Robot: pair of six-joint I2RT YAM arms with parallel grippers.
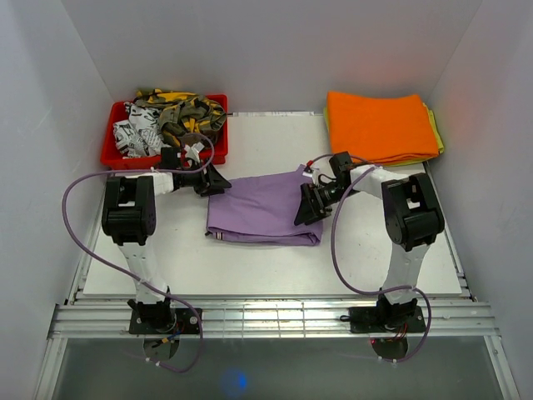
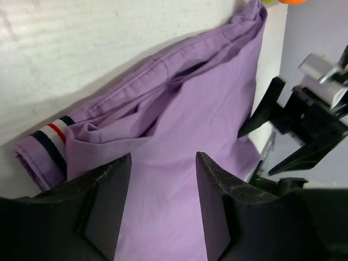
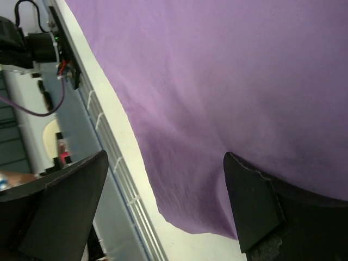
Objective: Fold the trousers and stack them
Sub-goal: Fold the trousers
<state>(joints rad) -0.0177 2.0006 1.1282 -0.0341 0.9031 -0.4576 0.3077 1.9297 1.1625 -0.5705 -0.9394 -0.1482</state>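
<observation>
the trousers [image 1: 265, 210] lie folded into a flat purple packet in the middle of the counter [image 1: 166, 258], with a striped band [image 2: 54, 133] showing at their left end. the left end effector [image 1: 221, 182] hangs at the trousers' far-left corner, its fingers apart with nothing between them and only cloth below. the right end effector [image 1: 306, 208] sits over the trousers' right edge, fingers spread wide, gripping nothing. an orange cloth pile [image 1: 379, 127] lies beyond the trousers' far-right corner. a red bin [image 1: 112, 154] of patterned garments lies beyond their far-left corner.

what could go wrong, as i judge it: the fabric is thin and layered, so a pinch may catch only the top layer. lifting that layer would peel the fold open. if the two sides rise unevenly, the packet could sag or twist and lose its shape. dragging it toward the pile could bunch the underside against the counter. a shallow bite at the edge could slip off mid-carry.
</observation>
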